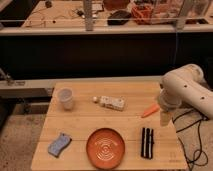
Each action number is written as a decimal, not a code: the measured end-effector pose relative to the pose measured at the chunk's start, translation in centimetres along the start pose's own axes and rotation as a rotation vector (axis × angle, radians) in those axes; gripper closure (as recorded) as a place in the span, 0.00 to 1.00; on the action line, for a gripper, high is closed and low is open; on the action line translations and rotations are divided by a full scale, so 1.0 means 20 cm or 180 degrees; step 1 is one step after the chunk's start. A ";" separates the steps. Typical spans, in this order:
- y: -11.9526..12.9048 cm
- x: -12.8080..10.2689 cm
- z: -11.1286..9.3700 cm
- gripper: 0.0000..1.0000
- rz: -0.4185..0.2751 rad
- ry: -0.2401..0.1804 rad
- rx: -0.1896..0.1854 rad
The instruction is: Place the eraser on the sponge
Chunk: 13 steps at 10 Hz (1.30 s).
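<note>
Bench inventory, as I read it from my station:

- Table (80, 122): pale wood, everything below stands on it
- Eraser (147, 142): near right, flat on the wood, long side running near to far; nothing touches it
- Sponge (59, 144): near left, flat, with nothing on top of it
- Orange plate (105, 147): near middle, between the eraser and the sponge, so the two lie well apart
- Cup (65, 98): far left, upright
- White patterned bottle (112, 103): far middle, lying flat
- Carrot (150, 110): right of middle, beyond the eraser
- Gripper (164, 118): hangs from the white arm at the table's right edge, just right of the carrot and a little farther off than the eraser; whether it is clenched or released I cannot tell, but the eraser is not in it

Step in hand, by my judgement: the reach for the eraser, since it is not on the sponge. The next move calls for bringing the gripper nearer and leftward over the eraser, lowering to take it across its narrow width, while keeping clear of the carrot
</note>
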 end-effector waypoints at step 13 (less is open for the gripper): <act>0.26 -0.05 0.44 0.20 -0.0857 0.0061 -0.0142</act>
